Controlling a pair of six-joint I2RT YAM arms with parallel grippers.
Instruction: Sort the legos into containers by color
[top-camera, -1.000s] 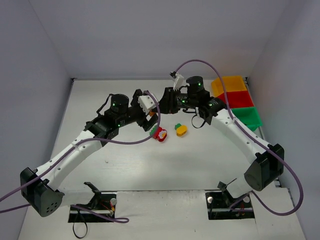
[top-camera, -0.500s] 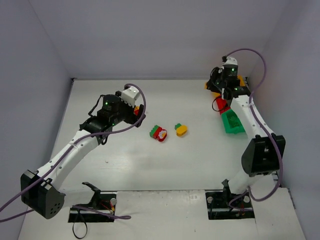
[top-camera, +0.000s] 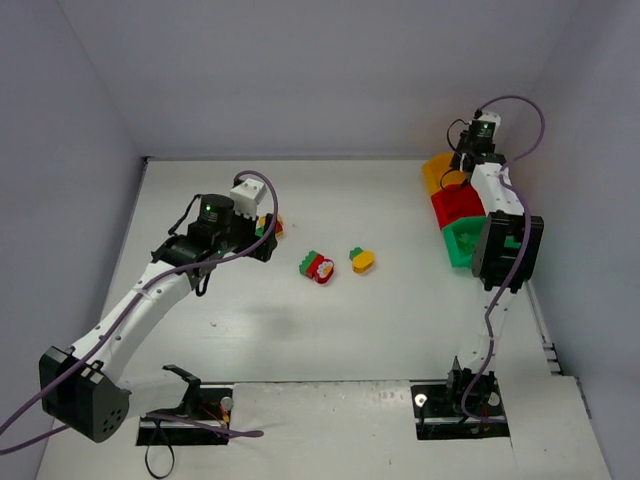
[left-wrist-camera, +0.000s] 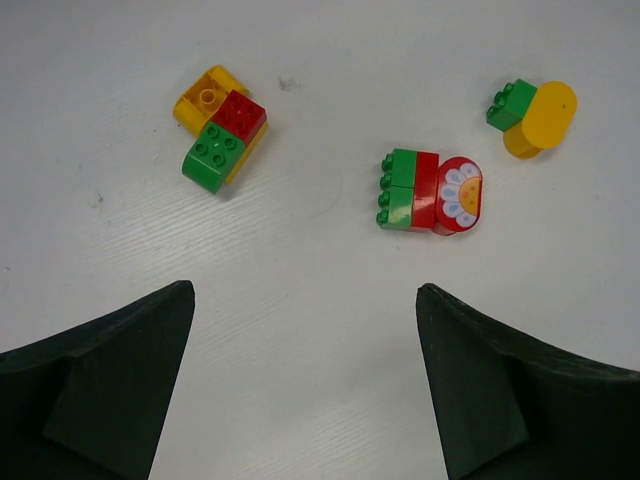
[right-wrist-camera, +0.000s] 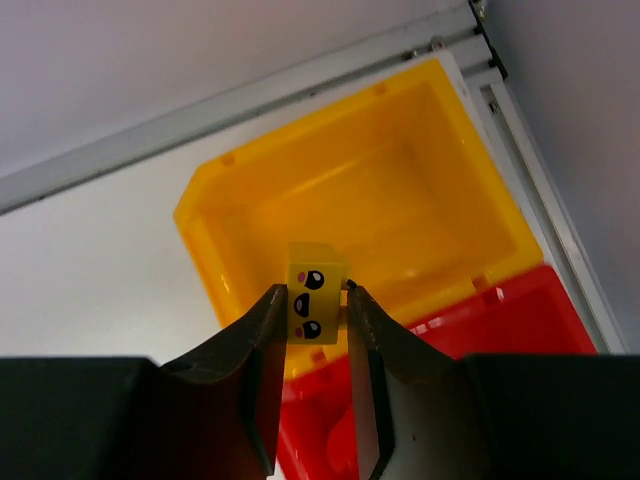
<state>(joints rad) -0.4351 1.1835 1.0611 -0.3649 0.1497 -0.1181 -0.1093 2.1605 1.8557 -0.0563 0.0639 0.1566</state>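
Currently, the right fingers (right-wrist-camera: 262, 345) pinch a yellow face brick (right-wrist-camera: 316, 290) above the yellow bin (right-wrist-camera: 400, 205); the left fingers (left-wrist-camera: 110, 385) hang spread.

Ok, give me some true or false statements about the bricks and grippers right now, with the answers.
1. The right gripper holds a yellow face brick near the yellow bin. True.
2. The left gripper is shut on a green brick. False: it is open and empty.
3. Three brick clusters lie on the table. True.
4. The flower brick lies in the yellow bin. False: it is on the table, stuck to red and green bricks.
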